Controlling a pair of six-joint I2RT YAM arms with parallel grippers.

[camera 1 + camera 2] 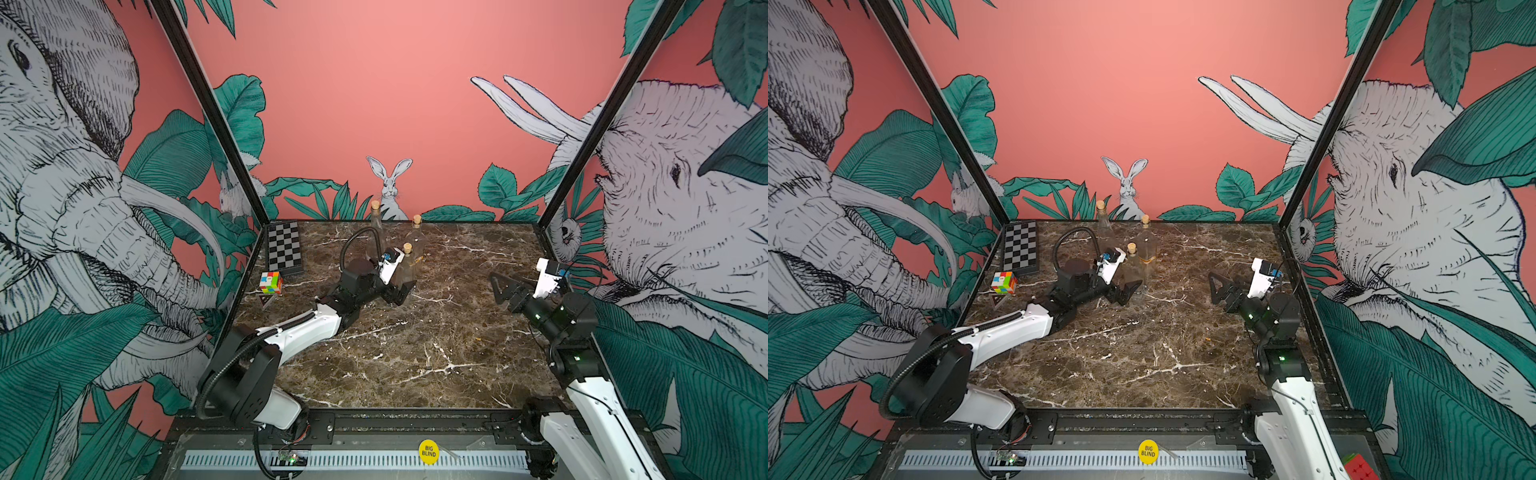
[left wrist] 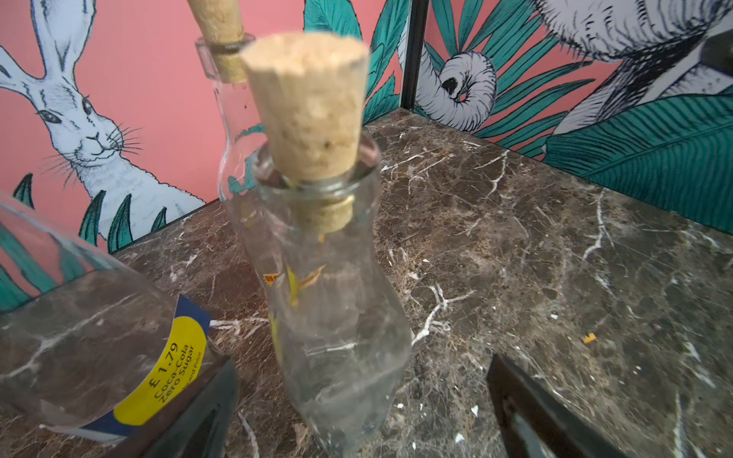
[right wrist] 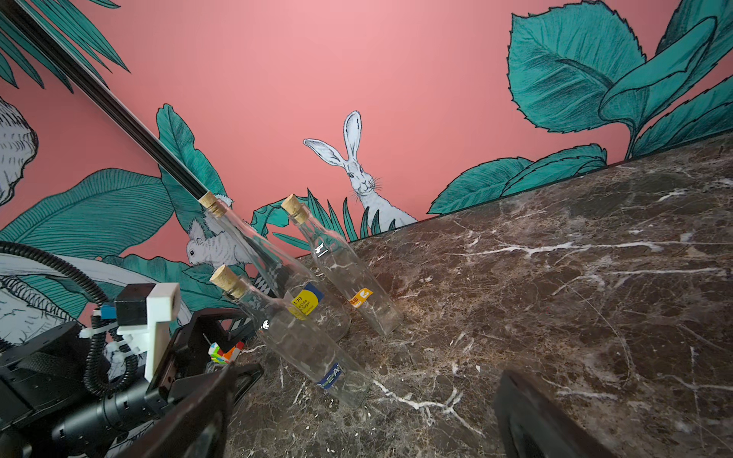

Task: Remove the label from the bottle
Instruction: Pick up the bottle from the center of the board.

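left gripper (image 1: 401,291) jaws wide, empty, either side of body of nearest corked bottle (image 2: 337,337), likely poised to steady it. blue label (image 3: 330,376), not yet off, faces right gripper (image 1: 500,289), also wide, empty, well apart. other bottles (image 3: 349,277) just behind.

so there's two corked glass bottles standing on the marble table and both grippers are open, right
No: three corked bottles stand there, not two. The right wrist view shows the front bottle, the yellow-labelled bottle and the orange-labelled bottle. The left gripper and right gripper are open.
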